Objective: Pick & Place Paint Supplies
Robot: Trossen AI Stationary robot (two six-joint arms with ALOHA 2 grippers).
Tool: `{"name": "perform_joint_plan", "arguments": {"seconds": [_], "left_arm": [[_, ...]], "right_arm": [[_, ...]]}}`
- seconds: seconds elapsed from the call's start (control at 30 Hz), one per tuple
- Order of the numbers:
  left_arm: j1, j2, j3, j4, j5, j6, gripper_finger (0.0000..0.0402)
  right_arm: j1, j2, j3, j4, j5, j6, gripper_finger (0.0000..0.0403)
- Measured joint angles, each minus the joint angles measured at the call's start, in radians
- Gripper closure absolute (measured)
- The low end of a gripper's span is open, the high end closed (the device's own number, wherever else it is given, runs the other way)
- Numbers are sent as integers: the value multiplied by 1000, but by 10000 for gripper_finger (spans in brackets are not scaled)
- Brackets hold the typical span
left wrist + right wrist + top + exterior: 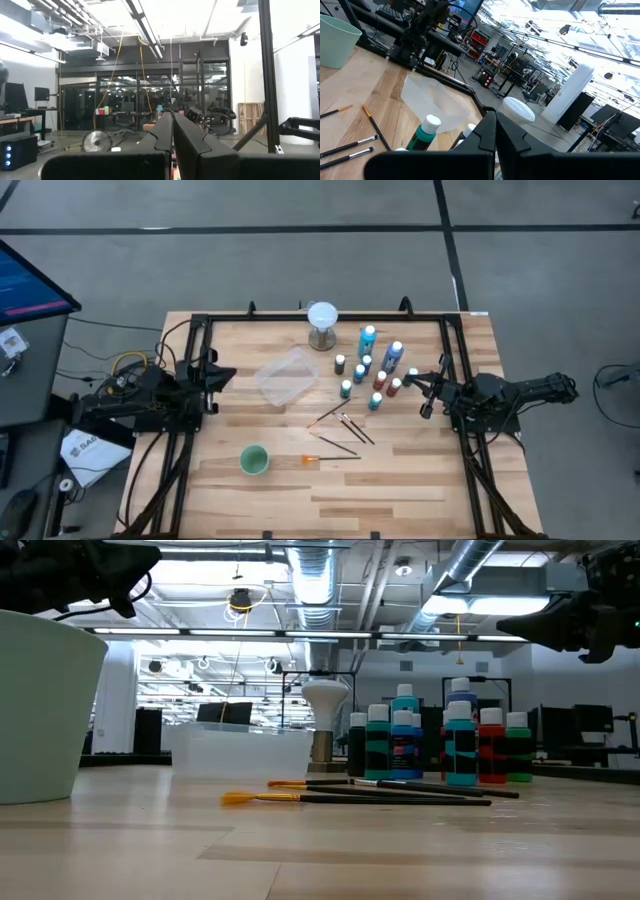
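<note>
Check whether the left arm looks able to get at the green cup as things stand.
Probably yes. The green cup stands alone on bare wood on the left arm's side; the left end effector is shut and empty, with only the clear container nearby, off to the side.

Bottles (pixel 375 370) stand right of the tub (pixel 287 376); brushes (pixel 340 430) lie before them.

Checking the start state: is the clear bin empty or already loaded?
Empty. In the high view, bare wood shows through the clear bin; bottles and brushes lie outside it.
</note>
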Motion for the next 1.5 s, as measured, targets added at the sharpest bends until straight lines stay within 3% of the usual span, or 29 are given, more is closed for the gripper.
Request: {"name": "perform_joint_plan", "arguments": {"seconds": [0.53,0.63,0.9,1.27,1.5], "left_arm": [[0,0,0,18,-16,-106,400],[0,0,0,22,-16,-134,400],[0,0,0,46,-25,-204,400],[0,0,0,82,-32,-237,400],[0,0,0,128,-32,-237,400]], "right_arm": [[2,1,0,19,0,14,403],[1,1,0,44,0,177,403],[-12,0,0,163,0,822,403],[-13,0,0,256,0,1274,403],[-13,0,0,300,3,1359,403]]}}
